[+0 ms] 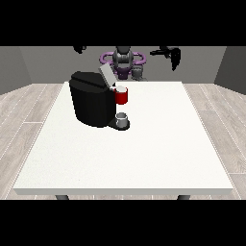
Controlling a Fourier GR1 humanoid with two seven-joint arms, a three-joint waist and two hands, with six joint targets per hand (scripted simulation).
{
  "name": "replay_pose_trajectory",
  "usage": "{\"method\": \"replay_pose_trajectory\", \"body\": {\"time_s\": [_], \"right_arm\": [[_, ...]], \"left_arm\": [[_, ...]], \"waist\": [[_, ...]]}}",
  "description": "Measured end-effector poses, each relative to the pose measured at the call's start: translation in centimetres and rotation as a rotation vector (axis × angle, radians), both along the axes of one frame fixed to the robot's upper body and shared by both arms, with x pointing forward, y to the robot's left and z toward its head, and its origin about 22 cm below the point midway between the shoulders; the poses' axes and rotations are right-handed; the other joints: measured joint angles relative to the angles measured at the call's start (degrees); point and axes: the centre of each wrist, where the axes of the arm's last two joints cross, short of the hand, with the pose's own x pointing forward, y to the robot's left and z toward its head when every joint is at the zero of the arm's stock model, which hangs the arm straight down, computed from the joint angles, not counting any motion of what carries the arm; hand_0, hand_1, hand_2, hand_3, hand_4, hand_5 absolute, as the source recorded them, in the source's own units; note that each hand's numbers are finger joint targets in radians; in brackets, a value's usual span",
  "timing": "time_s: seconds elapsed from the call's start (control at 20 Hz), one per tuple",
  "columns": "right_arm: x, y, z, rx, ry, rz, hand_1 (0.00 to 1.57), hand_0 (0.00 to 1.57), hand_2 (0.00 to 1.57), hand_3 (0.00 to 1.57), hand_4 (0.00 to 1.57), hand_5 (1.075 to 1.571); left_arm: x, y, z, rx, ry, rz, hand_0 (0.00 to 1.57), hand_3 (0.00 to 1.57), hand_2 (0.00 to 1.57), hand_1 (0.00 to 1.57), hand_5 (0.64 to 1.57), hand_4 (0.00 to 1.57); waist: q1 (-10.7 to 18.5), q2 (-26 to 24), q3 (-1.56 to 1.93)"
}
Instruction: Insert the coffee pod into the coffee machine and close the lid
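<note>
The black coffee machine (91, 103) stands on the white table (144, 153), left of the middle. Its grey lid (106, 75) is tilted up and open. A red pod holder (122, 97) sticks out of the machine's front, with a pale round rim (121, 89) at its top; I cannot tell whether that is the pod. A grey cup (123, 117) sits on the machine's base below it. Both hands are raised high and far back, well away from the machine: the hand at the view's left (79, 48), and the hand at the view's right (170, 53), whose fingers hang down holding nothing.
The robot's torso (123, 60) is behind the table's far edge. The wide white tabletop stretches to the right and front of the machine. Grey walls and a wooden floor surround the table.
</note>
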Motion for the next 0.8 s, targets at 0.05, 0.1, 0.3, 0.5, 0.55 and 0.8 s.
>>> {"method": "replay_pose_trajectory", "body": {"time_s": [0.05, 0.1, 0.3, 0.5, 0.55, 0.8], "right_arm": [[0.1, 0.4, -0.1, -0.012, -0.004, 0.006, 0.0, 0.0, 0.0, 0.0, 0.22, 1.571], [0.4, 0.6, 0.1, -0.023, -0.018, 0.009, 0.0, 0.0, 0.0, 0.0, 0.16, 1.571], [0.9, 1.0, 0.0, -0.037, -0.01, 0.038, 0.0, 0.0, 0.0, 0.0, 0.0, 1.571], [1.8, 1.0, 0.2, -0.015, -0.015, 0.061, 0.0, 0.0, 0.0, 0.0, 0.0, 1.571], [2.1, 0.8, 0.3, -0.012, -0.024, 0.053, 0.0, 0.0, 0.0, 0.0, 0.0, 1.571], [3.8, 0.3, 0.4, 0.011, -0.021, 0.038, 0.0, 0.0, 0.0, 0.0, 0.0, 1.571]], "left_arm": [[-0.2, 0.0, -0.1, -0.011, 0.002, -0.006, 0.0, 0.0, 0.0, 0.0, 1.571, 0.0], [-0.5, -0.3, -0.1, -0.019, -0.008, -0.009, 0.0, 0.0, 0.0, 0.0, 1.571, 0.0], [-1.7, -0.4, 0.2, -0.031, -0.015, -0.007, 0.0, 0.0, 0.0, 0.0, 1.571, 0.11], [-2.6, -0.1, 1.0, -0.041, -0.042, 0.006, 0.0, 0.0, 0.0, 0.0, 1.571, 0.0], [-2.8, -0.1, 1.1, -0.044, -0.052, 0.005, 0.0, 0.0, 0.0, 0.0, 1.571, 0.0], [-3.8, -0.8, 1.9, -0.073, -0.078, 0.013, 0.0, 0.0, 0.0, 0.0, 1.571, 0.0]], "waist": [[0.5, 0.1, -0.01], [1.1, 0.8, 0.0], [2.1, 1.3, 0.01], [2.0, 3.5, 0.01], [2.6, 4.5, 0.01], [3.5, 7.7, 0.01]]}}
